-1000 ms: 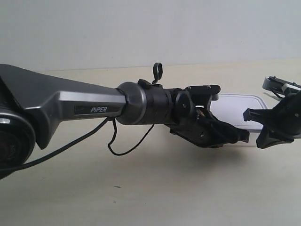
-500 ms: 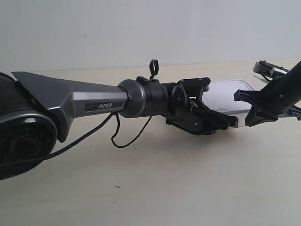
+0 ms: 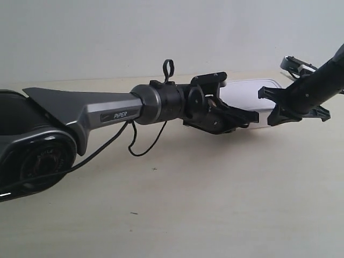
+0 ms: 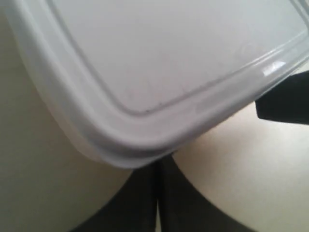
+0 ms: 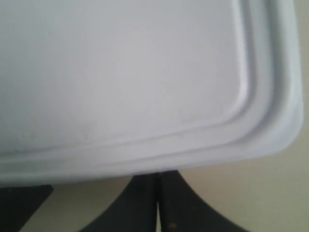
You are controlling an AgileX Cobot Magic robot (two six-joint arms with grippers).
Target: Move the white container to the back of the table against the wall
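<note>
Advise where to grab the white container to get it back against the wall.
Low, wide, flat-lidded: the white container likely offers no top pinch. Take its side under the lid's raised rim, from the side facing away from the wall, one contact near each corner. The left gripper and right gripper, fingers shut, sit at that edge, so pushing probably beats clamping.

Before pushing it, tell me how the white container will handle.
The white container probably slides rather than tips: it is low and flat on the smooth table. Its glossy plastic looks slippery. Likely rigid and light, though its contents are hidden.
</note>
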